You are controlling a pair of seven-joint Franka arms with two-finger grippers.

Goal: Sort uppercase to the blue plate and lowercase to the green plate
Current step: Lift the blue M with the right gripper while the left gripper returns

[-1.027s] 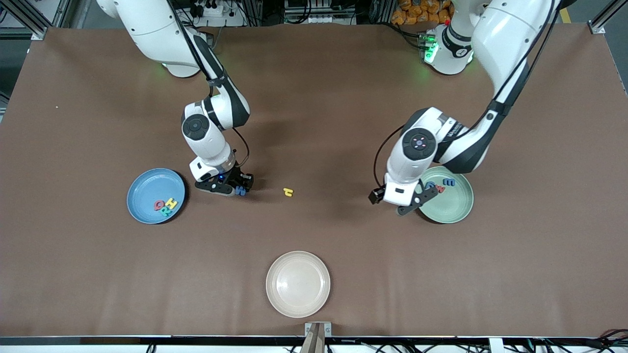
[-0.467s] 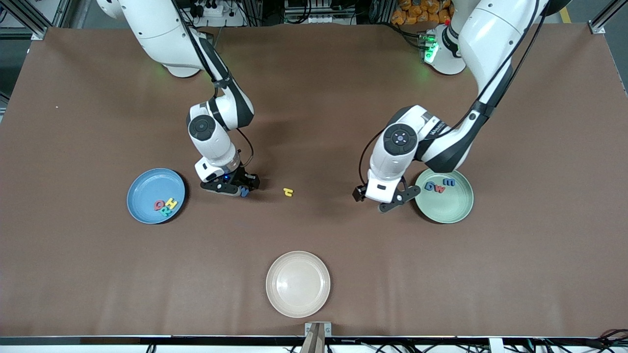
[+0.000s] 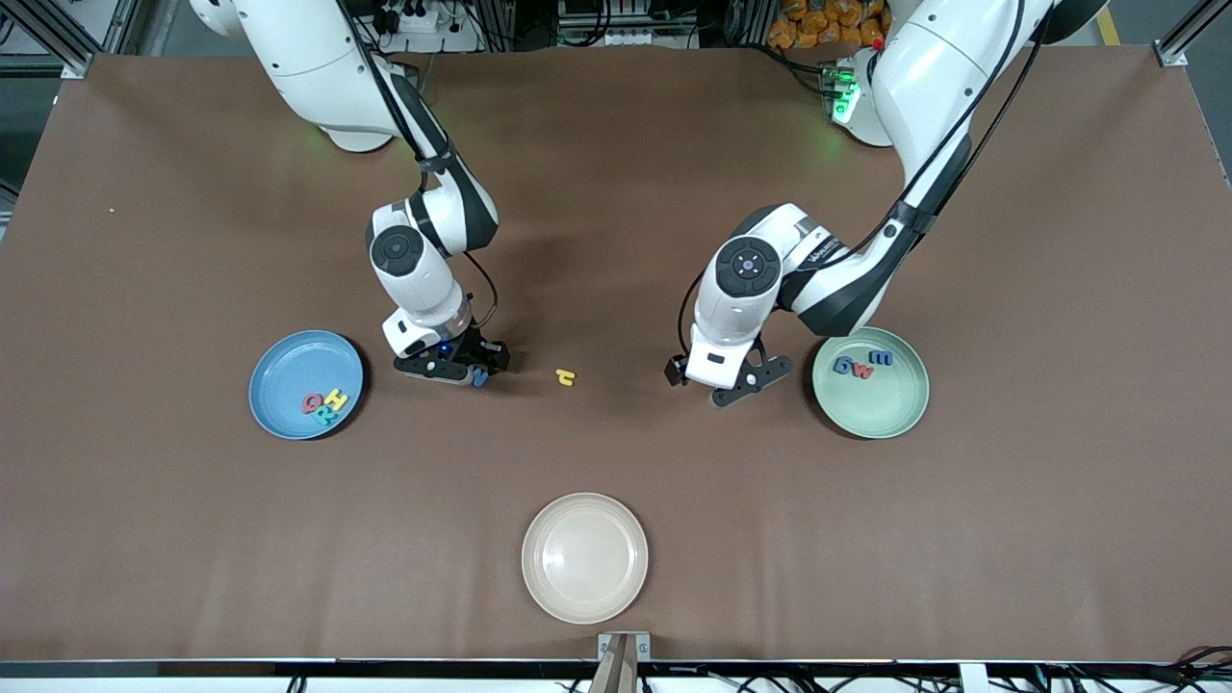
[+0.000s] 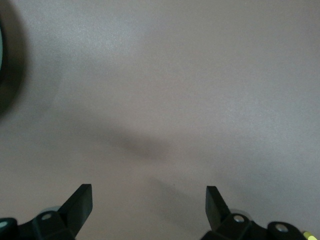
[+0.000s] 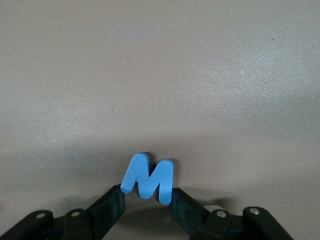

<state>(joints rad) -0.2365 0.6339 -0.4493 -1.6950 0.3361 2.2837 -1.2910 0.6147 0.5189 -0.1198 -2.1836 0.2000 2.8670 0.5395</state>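
Having left the green plate (image 3: 871,382) and its three lowercase letters, the left hand (image 3: 733,383) now hangs open nearing the yellow h (image 3: 566,376), while the right hand (image 3: 460,367) opens at the blue M (image 5: 148,177) beside the blue plate (image 3: 306,385).

Front cam: high, across the table (image 3: 616,462), facing the robots, whole tabletop in view. Left wrist cam: close, looking down past its own gripper (image 4: 149,200) at bare table. Right wrist cam: close, looking past its gripper (image 5: 147,202) at the M (image 5: 148,177). M (image 3: 478,376) also shows in front cam.
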